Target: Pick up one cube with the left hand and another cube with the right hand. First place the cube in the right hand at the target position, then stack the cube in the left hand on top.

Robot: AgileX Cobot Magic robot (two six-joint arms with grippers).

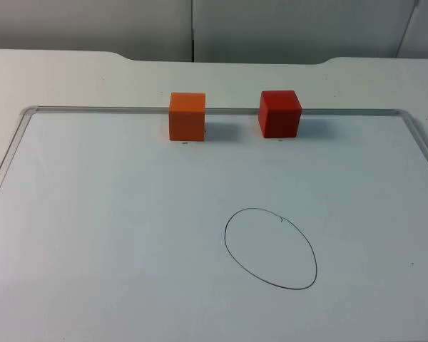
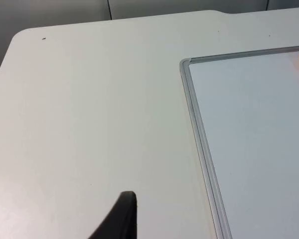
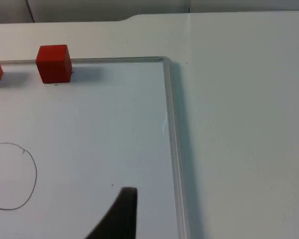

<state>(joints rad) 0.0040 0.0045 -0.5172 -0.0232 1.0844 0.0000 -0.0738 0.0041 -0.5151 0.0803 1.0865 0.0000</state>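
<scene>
Both cubes sit untouched at the far edge of the whiteboard [image 1: 71, 214], side by side but apart: the orange cube [image 1: 187, 116] on the left, the red cube [image 1: 279, 113] on the right. The drawn circle [image 1: 270, 248] — the target position — lies nearer the camera, well apart from both.

You cannot tell whether either end effector is spread or pressed together. The left end effector [image 2: 120, 219] hangs over the bare counter [image 2: 89, 109] outside the board's left frame; the right end effector [image 3: 120, 214] hangs over the board just inside its right frame.

The step in hand appears to be the approach. Bring each arm to its near-side cube, with the fingers square to opposite faces, and centre before closing.

Mind the raised frame just behind the cubes — descend from above. The gap between the cubes is wide, but still keep the inner fingers from nudging the neighbour. Open board surrounds the circle.
</scene>
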